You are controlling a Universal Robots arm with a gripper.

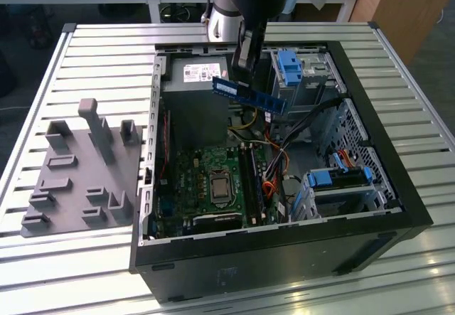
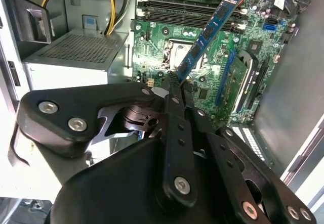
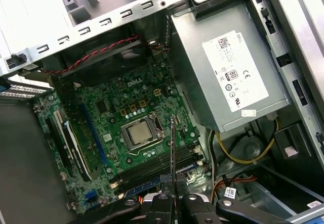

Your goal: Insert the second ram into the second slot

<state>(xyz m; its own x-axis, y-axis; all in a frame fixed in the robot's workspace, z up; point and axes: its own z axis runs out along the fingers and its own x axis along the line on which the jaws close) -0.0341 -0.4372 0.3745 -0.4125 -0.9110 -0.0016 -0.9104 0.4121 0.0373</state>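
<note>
My gripper (image 1: 242,67) hangs over the back of the open computer case (image 1: 284,247), shut on the middle part of the second ram (image 1: 250,96), a long blue stick with dark chips. The stick is held in the air well above the motherboard (image 1: 206,187), slanting toward the exterior view's right. In the second wrist view the ram (image 2: 208,33) juts out from the closed fingers (image 2: 171,98) over the board. In the first wrist view I see the ram (image 3: 173,148) edge-on above the memory slots (image 3: 157,169). The memory slots (image 1: 252,180) run beside the processor socket (image 1: 217,185).
A grey power supply (image 1: 195,73) sits just under the arm. Light-blue drive brackets (image 1: 290,66) (image 1: 341,178) and loose cables (image 1: 284,158) fill the case's right side in the exterior view. A grey fixture plate (image 1: 78,169) lies on the slatted table to the case's left.
</note>
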